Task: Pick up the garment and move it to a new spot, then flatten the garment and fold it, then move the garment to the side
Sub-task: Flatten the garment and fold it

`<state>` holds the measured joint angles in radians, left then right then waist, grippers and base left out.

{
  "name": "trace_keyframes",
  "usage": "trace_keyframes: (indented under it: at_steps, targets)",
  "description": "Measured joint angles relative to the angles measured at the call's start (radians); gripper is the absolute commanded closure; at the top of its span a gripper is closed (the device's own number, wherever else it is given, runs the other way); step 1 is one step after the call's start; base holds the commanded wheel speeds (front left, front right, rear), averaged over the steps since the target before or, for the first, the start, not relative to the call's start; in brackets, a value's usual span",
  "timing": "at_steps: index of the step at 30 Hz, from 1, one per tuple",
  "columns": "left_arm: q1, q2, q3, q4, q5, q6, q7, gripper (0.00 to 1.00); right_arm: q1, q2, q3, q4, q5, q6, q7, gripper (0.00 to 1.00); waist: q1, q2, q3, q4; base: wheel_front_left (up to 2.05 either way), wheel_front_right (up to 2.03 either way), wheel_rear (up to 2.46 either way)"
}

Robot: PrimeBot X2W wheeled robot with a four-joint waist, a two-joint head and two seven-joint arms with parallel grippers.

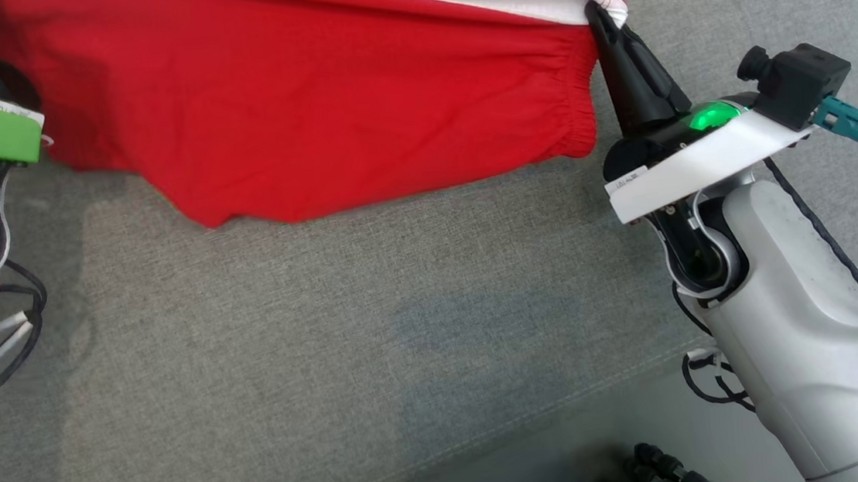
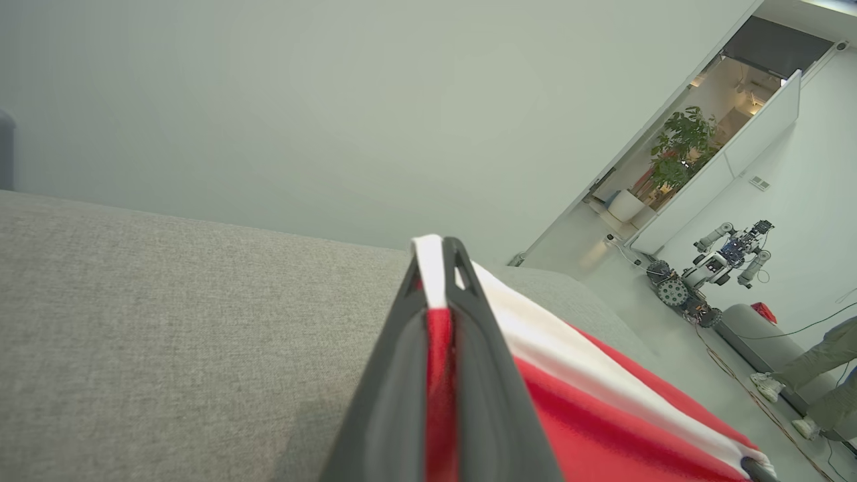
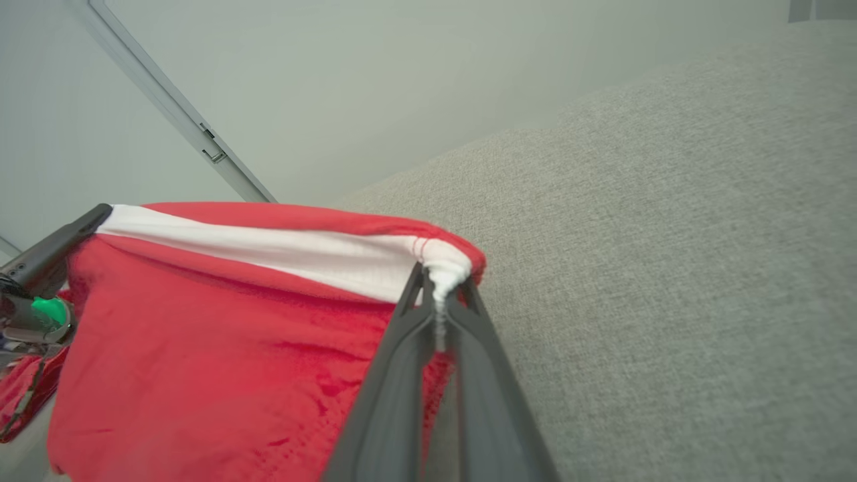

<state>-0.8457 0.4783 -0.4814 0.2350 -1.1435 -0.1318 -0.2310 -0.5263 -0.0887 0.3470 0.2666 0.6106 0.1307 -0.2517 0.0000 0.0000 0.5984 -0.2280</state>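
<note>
The garment (image 1: 324, 103) is red with a white stripe and an elastic hem, and it hangs stretched between my two grippers above the grey couch. My right gripper (image 1: 599, 12) is shut on its white-striped corner at the upper right of the head view. In the right wrist view the garment (image 3: 234, 335) drapes left of my right gripper (image 3: 438, 281), whose fingers pinch the bunched white edge. In the left wrist view my left gripper (image 2: 438, 251) is shut on the other corner, and the garment (image 2: 602, 428) falls away to the lower right.
The grey couch seat (image 1: 329, 343) spreads under the cloth, its front edge at the lower right. Dark cables (image 1: 663, 473) lie on the floor below. In the left wrist view another robot (image 2: 710, 268) and a person's legs (image 2: 817, 375) stand far off.
</note>
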Motion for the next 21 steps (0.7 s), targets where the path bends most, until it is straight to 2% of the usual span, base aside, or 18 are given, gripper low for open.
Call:
trace_keyframes:
  at_steps: [8, 19, 20, 21]
  targets:
    - [-0.064, -0.012, -0.001, 0.117, 0.006, 0.0, 0.0, 1.0, -0.041, 0.042, 0.001, 0.051, -0.024, 0.001, 0.0, 1.0, 0.0, 0.0, 0.027, -0.042, 0.0, 0.0, 0.0]
    - [-0.15, -0.02, -0.017, 0.242, 0.028, -0.001, 0.002, 1.0, -0.088, 0.056, 0.006, 0.086, -0.058, 0.004, 0.0, 1.0, 0.0, 0.0, 0.064, -0.088, 0.0, 0.0, 0.0]
    - [-0.156, -0.022, -0.021, 0.255, 0.041, -0.001, 0.002, 0.93, -0.089, 0.056, 0.006, 0.092, -0.059, 0.004, 0.0, 1.0, 0.0, 0.0, 0.065, -0.09, 0.0, 0.0, 0.0]
    - [-0.164, -0.023, -0.028, 0.267, 0.045, -0.001, 0.006, 0.33, -0.091, 0.057, 0.006, 0.097, -0.062, 0.004, 0.0, 1.0, 0.0, 0.0, 0.067, -0.09, 0.0, 0.0, 0.0]
